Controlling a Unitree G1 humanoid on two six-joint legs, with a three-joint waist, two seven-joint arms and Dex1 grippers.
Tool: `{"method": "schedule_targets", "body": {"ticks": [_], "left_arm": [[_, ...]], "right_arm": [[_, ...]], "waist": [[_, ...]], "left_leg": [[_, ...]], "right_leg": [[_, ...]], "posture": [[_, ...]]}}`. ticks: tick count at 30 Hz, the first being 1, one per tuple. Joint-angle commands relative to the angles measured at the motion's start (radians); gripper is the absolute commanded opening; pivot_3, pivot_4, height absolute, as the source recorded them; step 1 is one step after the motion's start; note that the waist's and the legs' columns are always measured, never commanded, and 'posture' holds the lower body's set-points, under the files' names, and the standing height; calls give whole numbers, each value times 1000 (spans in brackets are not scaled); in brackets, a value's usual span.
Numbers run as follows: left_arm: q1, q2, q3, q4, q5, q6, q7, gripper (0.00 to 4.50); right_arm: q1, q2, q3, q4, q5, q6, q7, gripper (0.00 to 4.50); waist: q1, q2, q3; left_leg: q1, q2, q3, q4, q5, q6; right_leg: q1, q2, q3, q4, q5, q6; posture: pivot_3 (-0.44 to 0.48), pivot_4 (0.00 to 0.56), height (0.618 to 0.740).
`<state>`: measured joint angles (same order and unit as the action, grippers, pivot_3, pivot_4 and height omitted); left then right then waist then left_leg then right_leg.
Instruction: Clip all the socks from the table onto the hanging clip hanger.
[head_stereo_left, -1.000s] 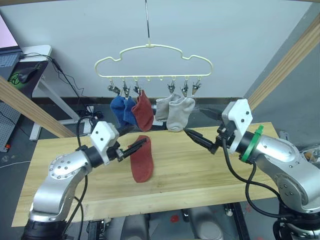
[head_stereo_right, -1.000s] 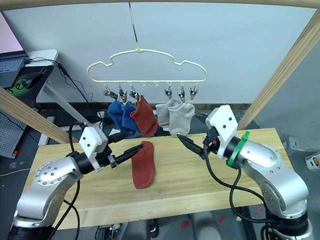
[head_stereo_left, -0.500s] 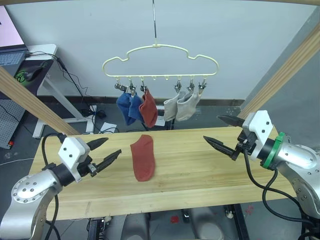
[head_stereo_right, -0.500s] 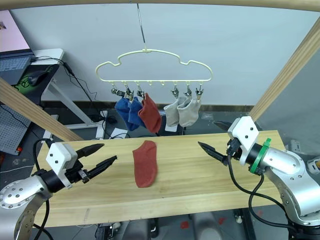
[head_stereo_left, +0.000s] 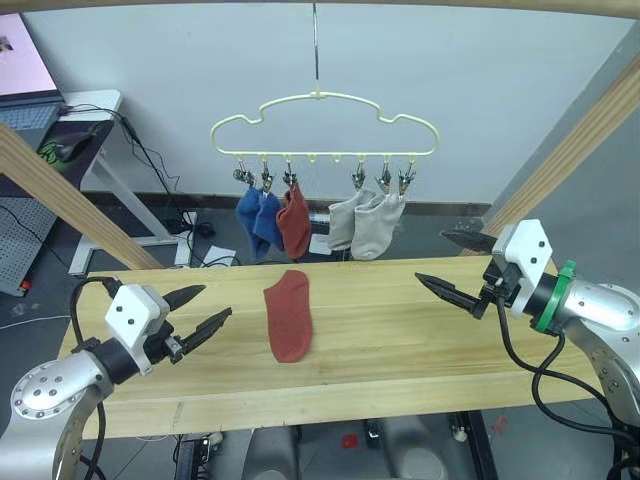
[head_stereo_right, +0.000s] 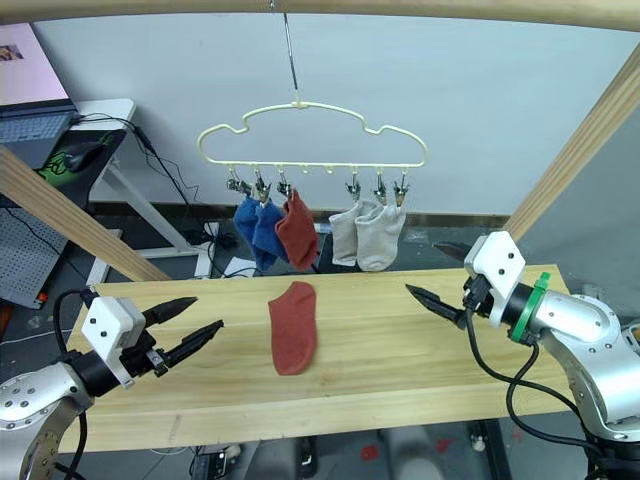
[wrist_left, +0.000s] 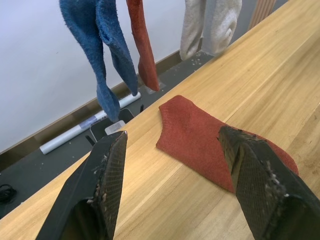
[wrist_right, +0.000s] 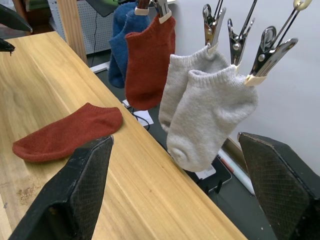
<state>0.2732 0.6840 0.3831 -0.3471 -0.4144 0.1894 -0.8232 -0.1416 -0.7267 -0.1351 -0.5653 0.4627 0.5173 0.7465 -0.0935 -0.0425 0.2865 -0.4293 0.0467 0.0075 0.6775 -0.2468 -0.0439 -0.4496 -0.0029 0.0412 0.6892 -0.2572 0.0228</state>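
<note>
Left tool (head_stereo_left: 198, 309) open, red sock (head_stereo_left: 288, 315) beside, unobstructed

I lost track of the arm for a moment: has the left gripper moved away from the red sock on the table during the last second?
Yes. The left gripper has pulled back toward the table's left end, open and empty, clear of the red sock it was beside.

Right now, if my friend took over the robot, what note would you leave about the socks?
Left gripper: open, holding nothing, low over the table.
Right gripper: open, holding nothing, above the table's right side.
Done: five socks hang from the clip hanger: two blue socks, a rust red sock, two light grey socks.
Left: one rust red sock on the table, lying flat between the grippers. No clip at the hanger's right end looks free.
</note>
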Motion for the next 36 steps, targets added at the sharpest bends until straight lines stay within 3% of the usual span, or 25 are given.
{"method": "schedule_targets", "body": {"ticks": [1,9,36], "left_arm": [[16,-7,24,-37,6,-16,17,3126],[17,-14,10,-32,31,-41,37,3126],[22,-34,-18,-86,32,-70,28,3126]], "right_arm": [[-15,-13,-12,0,-6,-35,15,4172],[-8,-16,-7,37,-33,-81,29,4172],[-1,18,29,23,-69,-33,-64,4172]], "waist": [[4,0,-4],[8,0,-14],[9,-1,-21]], "left_leg": [[0,0,0,0,0,0],[12,0,4,0,0,0],[13,0,4,0,0,0]], "right_leg": [[0,0,0,0,0,0],[11,1,1,-1,-1,2],[11,1,2,0,-1,1]], "posture": [[-113,214,736],[-107,205,736],[-98,223,736]]}}
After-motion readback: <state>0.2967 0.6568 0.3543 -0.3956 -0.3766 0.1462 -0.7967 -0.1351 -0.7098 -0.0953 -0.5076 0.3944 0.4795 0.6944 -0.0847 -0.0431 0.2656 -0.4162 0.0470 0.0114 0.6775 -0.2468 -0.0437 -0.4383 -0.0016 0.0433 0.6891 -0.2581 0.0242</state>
